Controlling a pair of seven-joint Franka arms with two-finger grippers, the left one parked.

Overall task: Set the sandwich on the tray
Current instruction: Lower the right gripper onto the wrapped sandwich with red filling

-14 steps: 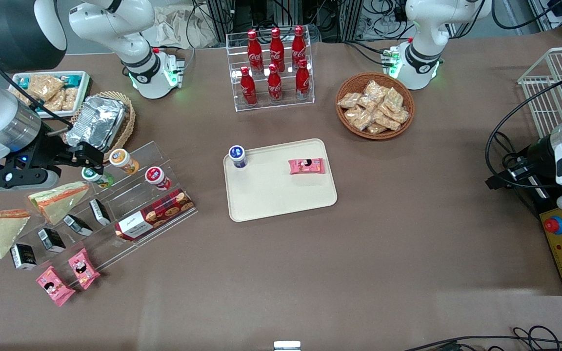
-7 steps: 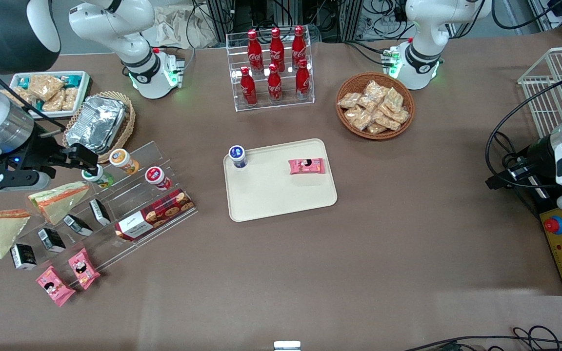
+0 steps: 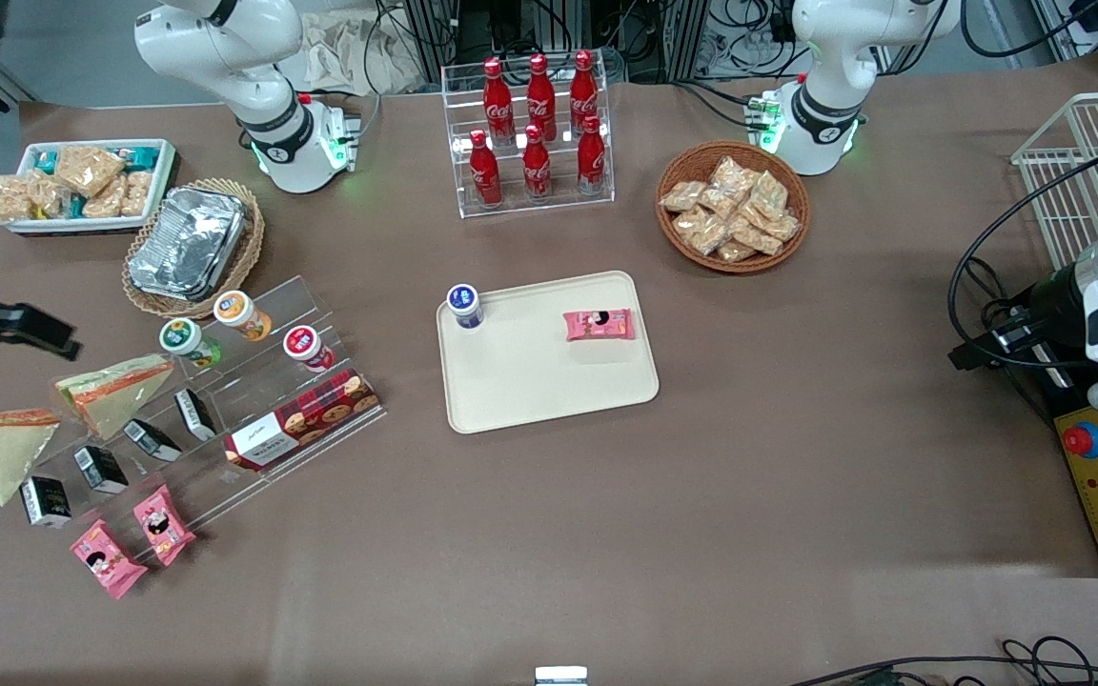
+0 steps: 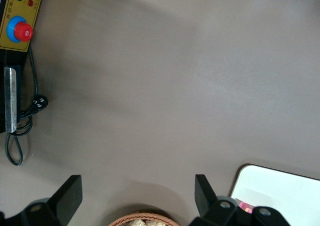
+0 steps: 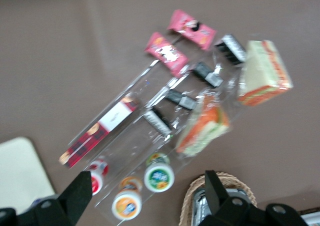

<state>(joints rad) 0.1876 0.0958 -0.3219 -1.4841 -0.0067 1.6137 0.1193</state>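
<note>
The open gripper (image 3: 30,329) hovers empty high above the sandwich (image 3: 115,389) (tray (image 3: 549,381) well apart toward the parked arm)

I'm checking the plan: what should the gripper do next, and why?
Probably bring the open gripper over the sandwich nearest it and descend: it holds nothing, that sandwich lies untouched off the tray, and the tray has bare space.
</note>
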